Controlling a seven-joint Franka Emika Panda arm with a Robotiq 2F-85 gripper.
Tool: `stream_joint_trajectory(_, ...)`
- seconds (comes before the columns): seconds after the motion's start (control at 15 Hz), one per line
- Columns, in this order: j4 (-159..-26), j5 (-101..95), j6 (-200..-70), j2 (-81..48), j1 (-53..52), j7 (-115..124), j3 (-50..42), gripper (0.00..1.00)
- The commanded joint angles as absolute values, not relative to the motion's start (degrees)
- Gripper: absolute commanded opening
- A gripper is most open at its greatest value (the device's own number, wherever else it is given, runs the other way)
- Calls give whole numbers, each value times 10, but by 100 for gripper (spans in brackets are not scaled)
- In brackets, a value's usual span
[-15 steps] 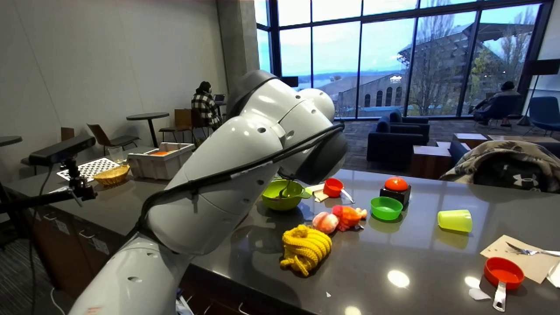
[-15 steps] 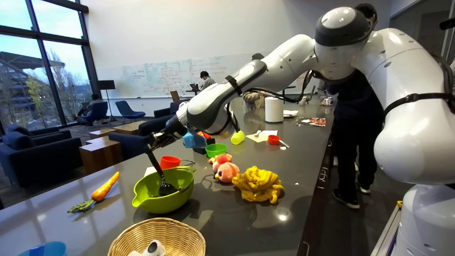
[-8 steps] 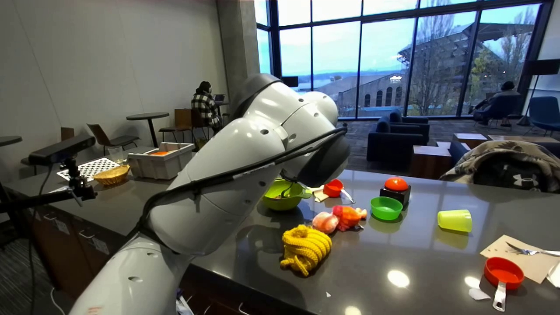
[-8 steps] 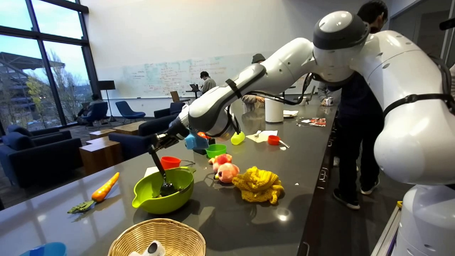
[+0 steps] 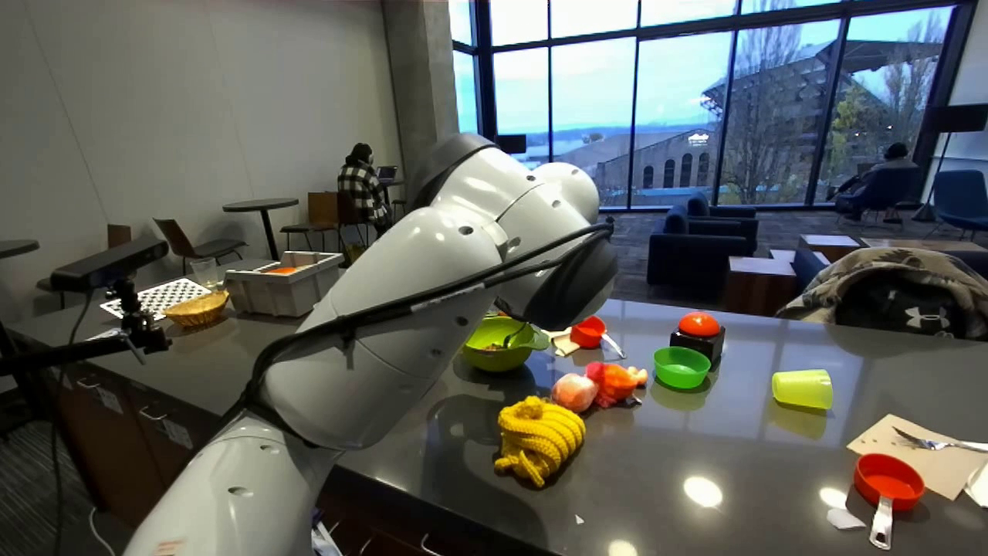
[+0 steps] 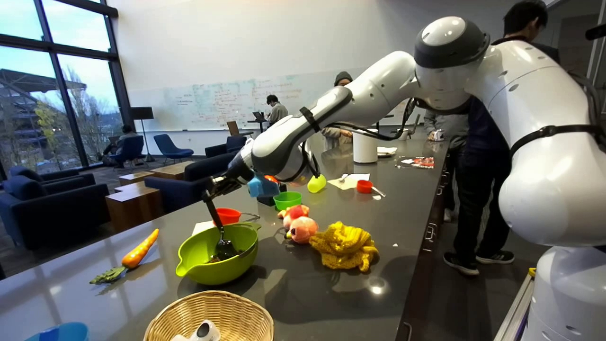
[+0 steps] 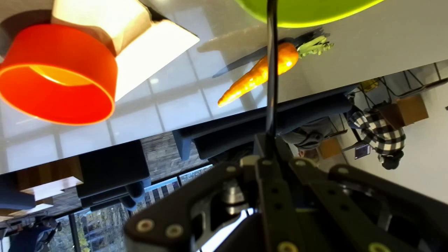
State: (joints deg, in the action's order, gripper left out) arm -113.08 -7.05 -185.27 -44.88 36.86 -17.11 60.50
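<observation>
Since a second ago, our spoon point(image 7: 272, 70) has shifted slightly inside the bowl point(image 6: 213, 274), away from the carrot point(image 6: 136, 257). The gripper point(image 7: 270, 141) is clamped on it; we should sweep slowly, keeping it low and off the walls, so nothing slides.

There are two green bowls point(image 6: 208, 275) point(image 5: 682, 367), two red measuring cups point(image 5: 588, 332) point(image 5: 889, 483), one carrot point(image 6: 137, 253), one yellow cup point(image 5: 803, 389), one yellow knitted cloth point(image 5: 542, 440), one red push button point(image 5: 699, 325) and one dark utensil point(image 7: 272, 70). Each exterior view shows one wicker basket point(image 6: 244, 316). Whether the plush point(image 6: 303, 230) is one toy or two cannot be told.
</observation>
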Motion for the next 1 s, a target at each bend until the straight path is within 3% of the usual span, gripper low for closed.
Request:
stream_joint_trajectory(0.0,-1102,-88,-1853,-448,349,-158,584,1)
stream_joint_trajectory(0.93,-1129,-78,-1869,-440,316,-131,586,1)
